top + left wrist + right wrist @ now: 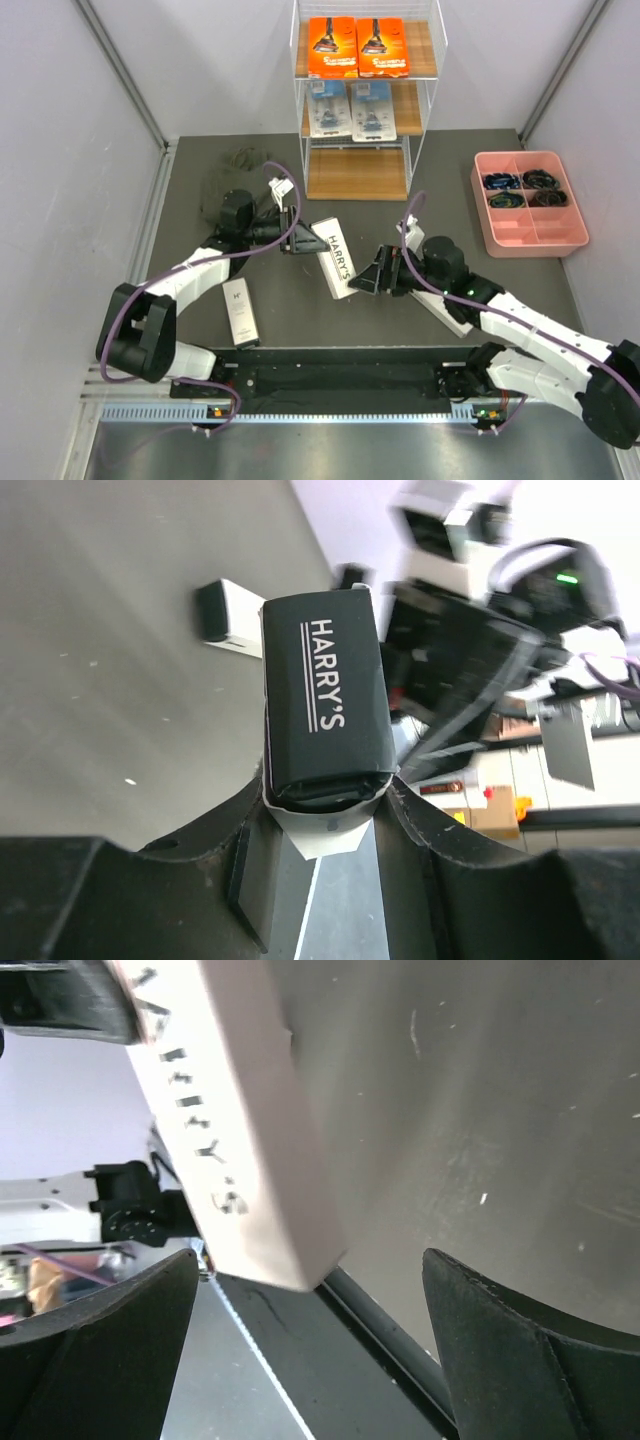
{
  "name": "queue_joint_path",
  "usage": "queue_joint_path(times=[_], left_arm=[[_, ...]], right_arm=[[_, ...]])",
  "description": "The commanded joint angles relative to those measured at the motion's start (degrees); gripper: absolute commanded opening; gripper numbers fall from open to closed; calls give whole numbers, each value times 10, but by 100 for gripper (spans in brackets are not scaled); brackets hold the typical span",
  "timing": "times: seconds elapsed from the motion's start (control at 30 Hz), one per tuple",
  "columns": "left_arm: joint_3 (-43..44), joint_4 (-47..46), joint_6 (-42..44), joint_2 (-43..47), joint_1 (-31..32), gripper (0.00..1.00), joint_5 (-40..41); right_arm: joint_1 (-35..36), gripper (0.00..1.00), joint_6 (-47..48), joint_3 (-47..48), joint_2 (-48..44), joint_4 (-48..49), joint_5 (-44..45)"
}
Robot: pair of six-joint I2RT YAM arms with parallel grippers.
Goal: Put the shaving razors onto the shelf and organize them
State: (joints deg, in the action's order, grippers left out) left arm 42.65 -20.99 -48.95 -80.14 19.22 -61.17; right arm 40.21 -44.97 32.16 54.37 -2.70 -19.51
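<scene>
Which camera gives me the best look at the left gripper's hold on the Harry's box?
Left wrist: the left gripper clamps one end of the Harry's box, logo readable. Top external shows the box between both arms. Right wrist shows only its white side, the grip only partly seen.

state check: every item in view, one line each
Left gripper: shut on the Harry's box.
Right gripper: open, beside that box's end.
Orange boxes: top tier.
Blister packs: middle tier.
Bottom tier: bare.
White box: flat on table.
Pink tray: holds dark items.
</scene>
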Motion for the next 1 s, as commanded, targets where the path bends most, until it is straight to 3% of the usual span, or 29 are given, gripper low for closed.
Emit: queue_joint_path(times=[0.0,0.5,0.77,0.97], left_arm=[[15,-55,-3,38,-1,43,-50],[5,-90,-44,62,4,42,-26],[11,-98,-48,53,27,42,-15],[9,-99,-46,53,31,42,8]], right_arm=[[-13,91,-70,-45,-8,183,-64],[-12,69,-187,-169,-24,428,-70],[-6,64,-193,-161,-10,445,-88],[-4,40,-203,-165,-3,464,-90]])
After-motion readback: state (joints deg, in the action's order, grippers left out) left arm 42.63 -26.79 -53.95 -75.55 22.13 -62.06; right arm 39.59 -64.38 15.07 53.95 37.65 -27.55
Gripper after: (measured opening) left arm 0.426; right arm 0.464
